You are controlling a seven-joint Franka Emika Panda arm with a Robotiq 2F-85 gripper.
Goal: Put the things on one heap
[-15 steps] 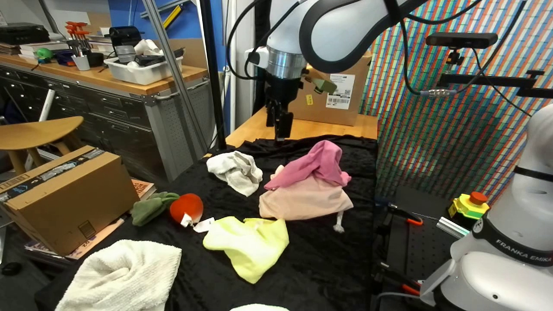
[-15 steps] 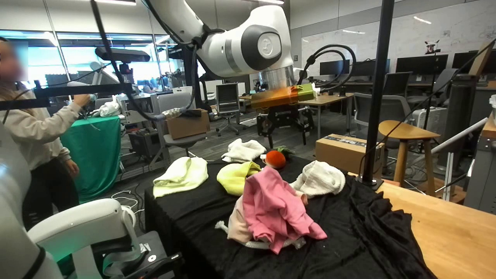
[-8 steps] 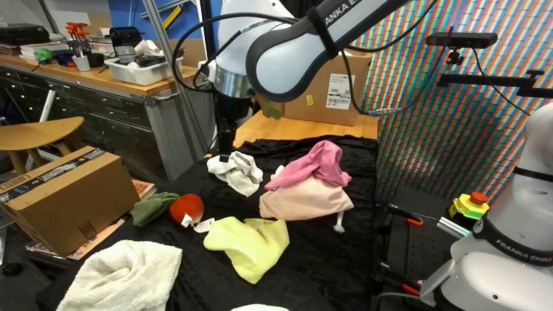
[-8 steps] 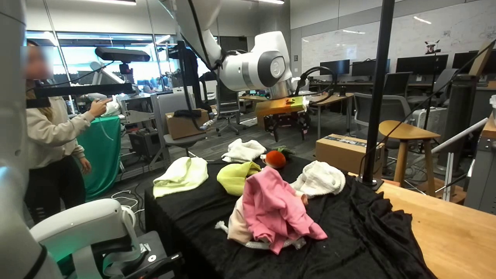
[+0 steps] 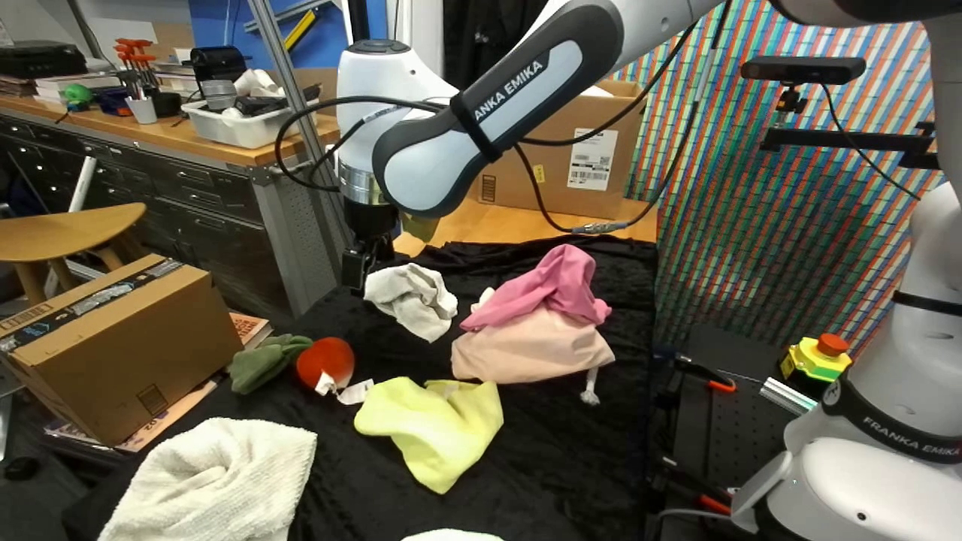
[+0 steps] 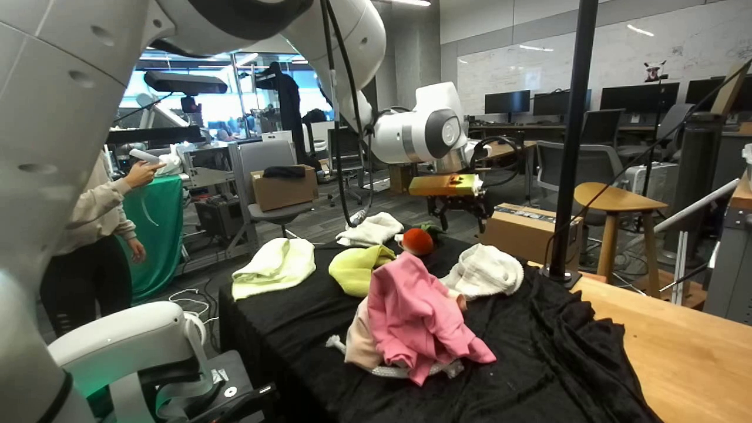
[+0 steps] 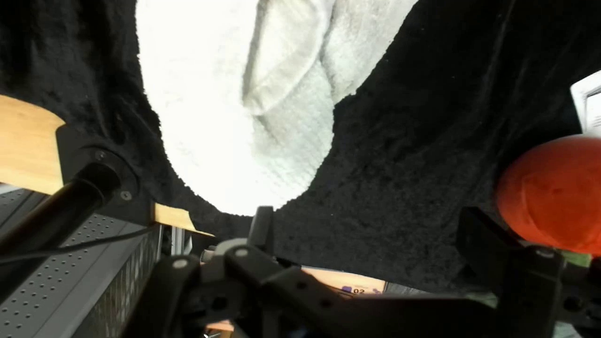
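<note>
A: There's the black two-fingered gripper, hanging over the velvety black table cover, jaws spread wide!

B: Released, no question: in the wrist view the cover shows right through the gap between the fingertips.

A: And the crumpled white terry cloth?

B: Lying on the cover, just beside the gripper, and filling much of the upper wrist view. Whether the two touch, I can't make out.

A: Over to the heap!

B: What a pile: a bright pink soft cloth draped on a pale peach cloth, with a white braided rope peeking from underneath in an exterior view. The terry cloth lies near it.

A: Where's the yellow-green soft cloth?

B: Rumpled, just beside the heap! Then a red-and-green plush item, its red part round, sits between that cloth and the brown cardboard box.

A: And further out?

B: A ribbed white towel, bunched up near the cover's edge, well apart from the heap. And a pale yellowish cloth, loosely folded on the cover in an exterior view, also apart from the heap.
</note>
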